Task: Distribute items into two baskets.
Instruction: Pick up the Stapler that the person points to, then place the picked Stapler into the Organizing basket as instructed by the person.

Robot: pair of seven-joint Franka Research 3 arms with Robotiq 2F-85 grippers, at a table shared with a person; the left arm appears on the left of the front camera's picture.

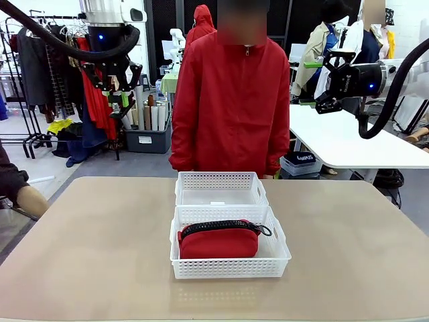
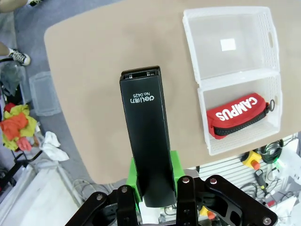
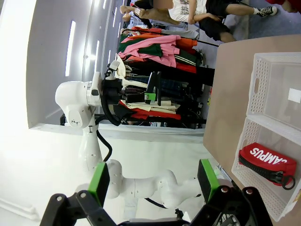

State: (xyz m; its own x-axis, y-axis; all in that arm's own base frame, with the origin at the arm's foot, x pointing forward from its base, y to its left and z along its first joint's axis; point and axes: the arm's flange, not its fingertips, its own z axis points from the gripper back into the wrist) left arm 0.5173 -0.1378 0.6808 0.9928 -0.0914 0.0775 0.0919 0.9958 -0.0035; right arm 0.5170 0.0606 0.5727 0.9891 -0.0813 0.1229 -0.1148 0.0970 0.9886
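Stapler held aloft, pouch already in the near basket

The left gripper (image 2: 153, 188), raised high at the left, was clamped on the black stapler (image 2: 147, 132); the right gripper (image 3: 153, 183) hung wide apart, holding nothing. On the tan table (image 1: 94, 241) two white baskets touched: the red pouch (image 1: 218, 240) lay in the near basket (image 1: 231, 267), the far basket (image 1: 221, 181) bare. A clothes rack (image 1: 47, 74) stood at far left, beyond a person in red (image 1: 231, 100).

Two white baskets (image 1: 221, 188) (image 1: 230, 259) sit touching, end to end, on the table (image 1: 100, 255). One red pouch (image 1: 218, 239) lies in the nearer basket. One black stapler (image 2: 147, 141) is above the table.
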